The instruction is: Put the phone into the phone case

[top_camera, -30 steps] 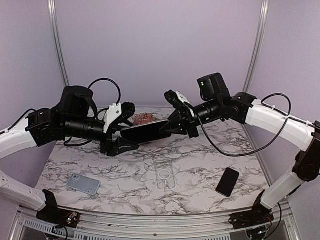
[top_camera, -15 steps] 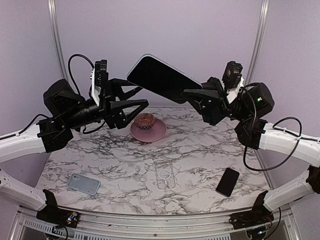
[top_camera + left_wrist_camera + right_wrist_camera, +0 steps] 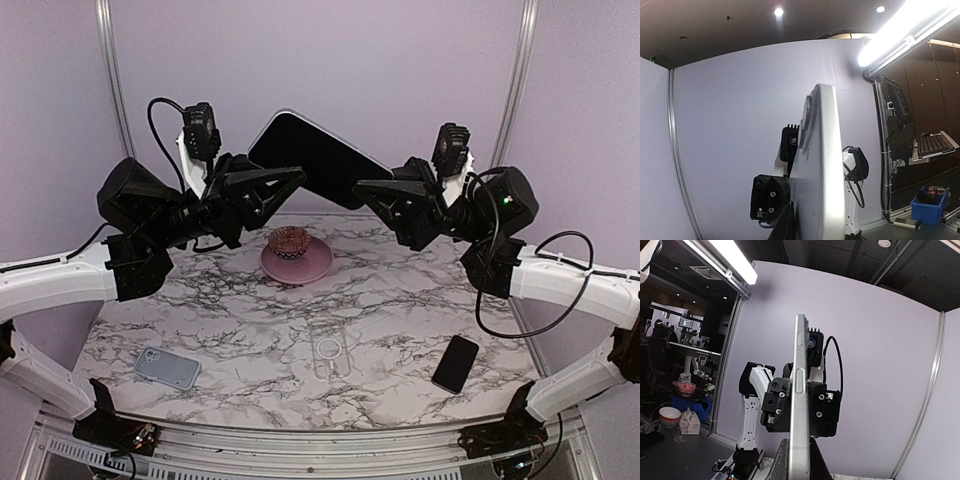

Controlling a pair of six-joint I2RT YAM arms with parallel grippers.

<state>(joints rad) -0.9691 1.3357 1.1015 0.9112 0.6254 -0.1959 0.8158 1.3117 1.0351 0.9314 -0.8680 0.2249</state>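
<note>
- The phone (image 3: pixel 315 165) is in the air at upper centre of the top view, tilted with its screen toward the camera. It spans the gap between both raised arms, well above the table (image 3: pixel 400 300).
- The right gripper (image 3: pixel 382 200) is clamped on the phone's right end. In the right wrist view the phone (image 3: pixel 799 405) stands edge-on, with dark fingers pressed against both faces at the bottom.
- The left gripper (image 3: pixel 275 195) is at the phone's left end. Its jaws are nearly closed on the phone, and its wrist view shows the pale back (image 3: pixel 817 175).
- This is likely a mid-air handover or regrip, to get the phone aligned for the case.
- The phone case (image 3: pixel 328 349) lies flat at lower centre, untouched and far below the phone.
- There are 2 decoys: a grey-blue slab (image 3: pixel 167 368) at lower left and a black phone (image 3: pixel 456 362) at lower right.
- A pink plate (image 3: pixel 315 268) holding a brown item (image 3: pixel 290 240) sits under the grippers, behind the case, so watch it on the way down.
</note>
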